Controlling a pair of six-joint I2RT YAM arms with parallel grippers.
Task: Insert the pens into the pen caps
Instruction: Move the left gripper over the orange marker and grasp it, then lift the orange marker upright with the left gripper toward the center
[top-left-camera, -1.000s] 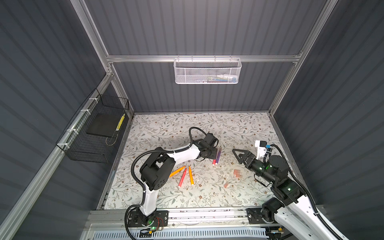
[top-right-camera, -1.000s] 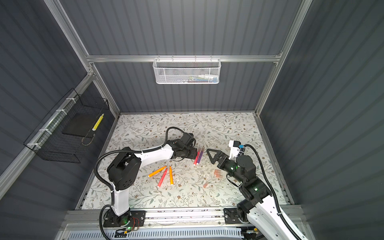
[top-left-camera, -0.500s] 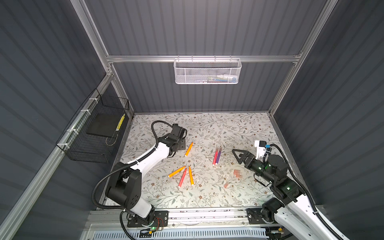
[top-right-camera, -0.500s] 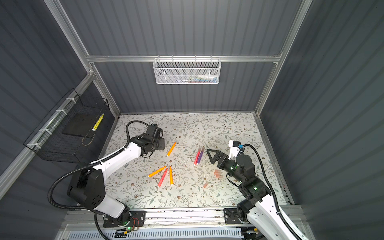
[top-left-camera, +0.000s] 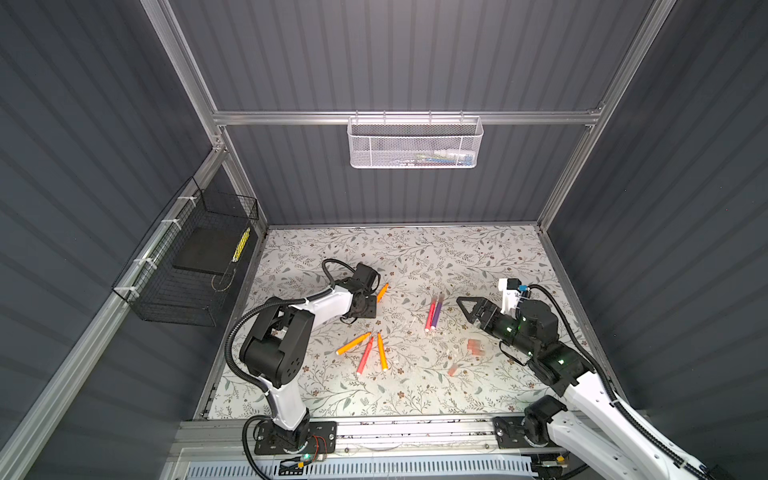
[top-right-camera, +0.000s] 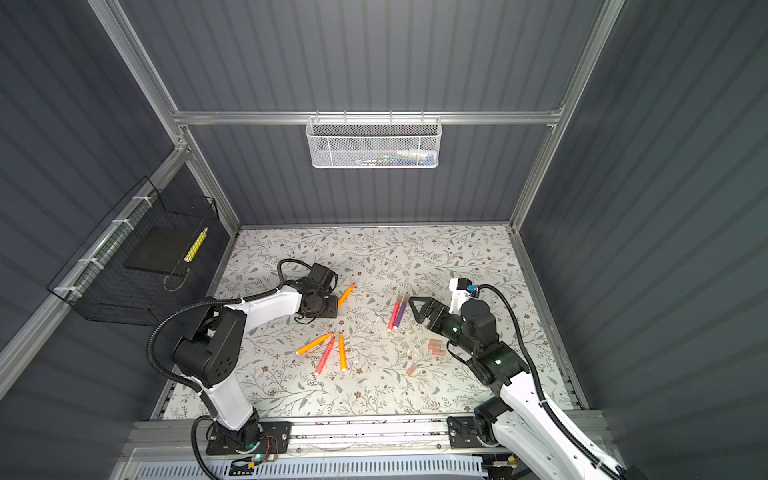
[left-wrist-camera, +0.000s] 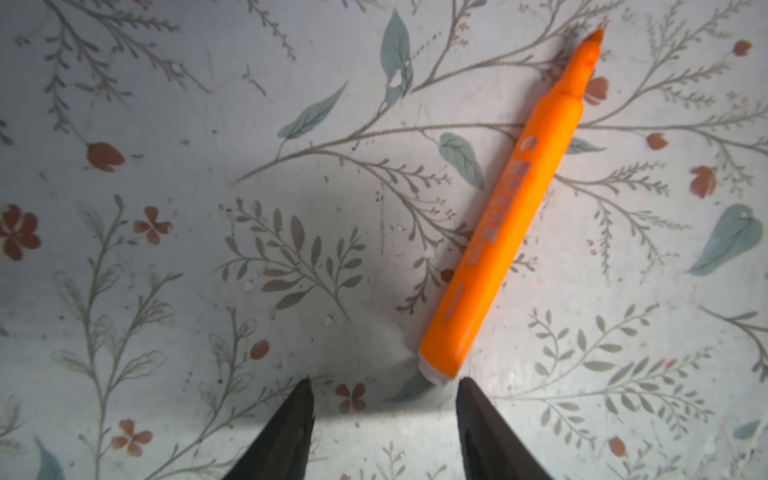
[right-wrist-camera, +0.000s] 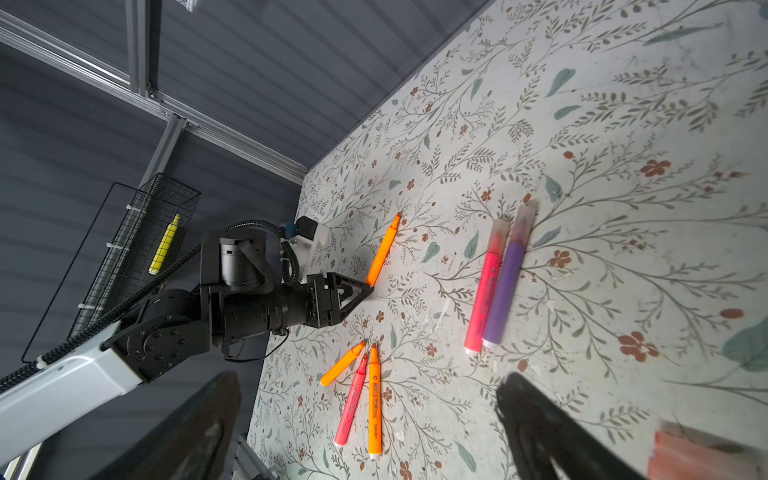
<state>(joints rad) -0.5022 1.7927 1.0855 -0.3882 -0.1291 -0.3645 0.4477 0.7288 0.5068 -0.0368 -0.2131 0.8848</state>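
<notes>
The left fingers (left-wrist-camera: 286, 436), half open and empty, have swung back to the lone orange pen (left-wrist-camera: 505, 208), which lies uncapped on the bench (top-left-camera: 415, 257) at centre-left. They are just beside its white end, so a regrasp looks likely. The right fingers (right-wrist-camera: 548, 432), wide open and empty, wait near the pen caps (top-left-camera: 474, 347).

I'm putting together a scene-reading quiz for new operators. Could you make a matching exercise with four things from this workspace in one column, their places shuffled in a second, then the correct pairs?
Things
1. lone orange marker pen with a bare tip
2. purple marker pen
3. stubby translucent pinkish pen caps, clustered
4. white mesh metal basket

Places
A. hung on the back wall rail
B. on the floral mat close to the open right gripper
C. just ahead of the open left gripper
D. side by side with a red-pink marker pen

Pairs: 1-C, 2-D, 3-B, 4-A
</notes>
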